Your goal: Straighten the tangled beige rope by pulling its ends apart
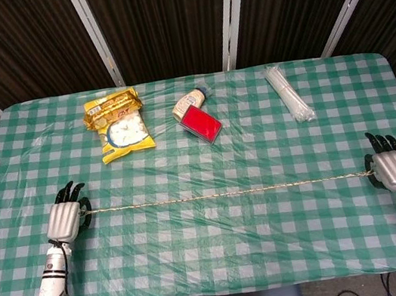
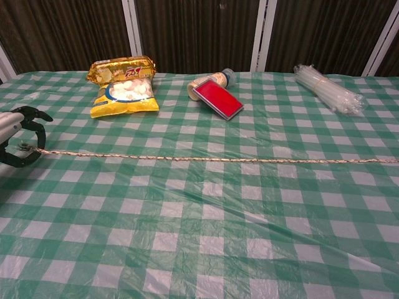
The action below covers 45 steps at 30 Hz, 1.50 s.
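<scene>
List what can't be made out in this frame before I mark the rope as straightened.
- Right hand: outside the chest view's right edge, where the beige rope runs off.
- Left hand: cut by the chest view's left edge.
- Both grips: head view shows only the hands' backs, which hide the rope ends.
- Snack bag lettering: too small in either view.

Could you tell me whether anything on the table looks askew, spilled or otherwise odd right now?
Only one thing stands out: the bottle lies on its side behind the red box, rather than upright. Nothing looks spilled. The beige rope runs straight between the left hand and the right hand.
</scene>
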Available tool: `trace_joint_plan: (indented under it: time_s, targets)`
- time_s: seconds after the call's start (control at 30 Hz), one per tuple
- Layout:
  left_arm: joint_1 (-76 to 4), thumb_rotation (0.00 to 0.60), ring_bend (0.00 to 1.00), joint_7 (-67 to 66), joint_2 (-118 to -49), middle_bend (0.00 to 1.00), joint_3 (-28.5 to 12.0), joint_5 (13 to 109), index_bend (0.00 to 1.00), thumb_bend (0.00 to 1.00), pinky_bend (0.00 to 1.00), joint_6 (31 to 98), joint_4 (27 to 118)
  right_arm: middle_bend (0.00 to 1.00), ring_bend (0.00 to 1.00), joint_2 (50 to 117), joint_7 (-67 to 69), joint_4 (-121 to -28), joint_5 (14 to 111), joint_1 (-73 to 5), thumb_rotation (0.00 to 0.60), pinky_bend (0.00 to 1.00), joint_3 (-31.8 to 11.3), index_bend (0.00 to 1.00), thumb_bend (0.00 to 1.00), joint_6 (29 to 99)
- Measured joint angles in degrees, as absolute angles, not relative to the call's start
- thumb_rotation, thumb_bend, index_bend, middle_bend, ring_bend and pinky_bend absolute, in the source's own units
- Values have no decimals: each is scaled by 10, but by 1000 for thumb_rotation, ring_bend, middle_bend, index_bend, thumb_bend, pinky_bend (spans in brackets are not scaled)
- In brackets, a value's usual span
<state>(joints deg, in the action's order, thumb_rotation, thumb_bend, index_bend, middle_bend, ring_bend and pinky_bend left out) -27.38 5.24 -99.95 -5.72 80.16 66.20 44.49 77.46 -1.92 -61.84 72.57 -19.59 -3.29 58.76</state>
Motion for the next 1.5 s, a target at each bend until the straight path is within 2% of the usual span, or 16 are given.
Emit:
trace_joint_plan:
  time_s: [0.23,0.33,0.43,0.47,0.53,0.63,0.7,0.87,1.0,1.1,1.3,1.43,1.5]
  targets:
    - [-275,600,44,61,-1014,145,-51,804,610,445,155,647,418,73,0,798,-12,-586,725,-199,600,0,-31,744,521,559]
    - [-276,600,45,65,-1020,145,-47,807,594,444,155,642,409,73,0,807,-16,-576,723,-203,600,0,-31,709,520,546]
    - [-277,600,44,70,-1024,145,-43,811,503,442,155,637,404,72,0,812,-19,-572,722,-206,600,0,-31,593,520,536]
    - [-277,600,44,71,-1024,144,-42,812,470,442,155,636,404,68,0,812,-21,-572,721,-207,600,0,-30,519,520,532]
    - [-277,600,44,74,-1025,140,-40,814,324,440,155,635,403,40,0,812,-27,-574,718,-208,600,0,-30,391,520,523]
    - [-274,600,42,73,-1025,128,-43,812,68,432,158,639,404,0,0,808,-38,-580,709,-210,600,0,-29,124,467,507]
    - [-272,600,33,75,-1023,106,-44,810,3,422,159,640,409,0,0,803,-47,-587,700,-211,600,0,-29,23,398,494]
    - [-265,600,0,95,-1006,0,-46,812,0,408,161,656,439,0,0,786,-64,-616,689,-209,600,0,-31,0,338,495]
    - [-249,600,0,122,-975,0,-44,830,0,404,153,713,496,0,0,766,-67,-652,698,-194,600,0,-32,0,337,541]
    - [-232,600,0,134,-937,0,-37,853,0,400,130,765,561,0,0,745,-70,-697,713,-175,600,0,-32,0,337,600]
    - [-174,600,0,92,-849,0,-9,898,0,405,87,882,703,0,0,699,-90,-813,778,-113,600,0,-16,0,337,764]
    - [-122,600,0,32,-815,0,17,907,0,403,85,916,755,0,0,681,-99,-865,848,-51,600,0,9,0,337,880]
    - [-96,600,0,-1,-801,0,30,909,0,404,84,929,777,0,0,678,-98,-874,869,-21,600,0,23,0,337,914]
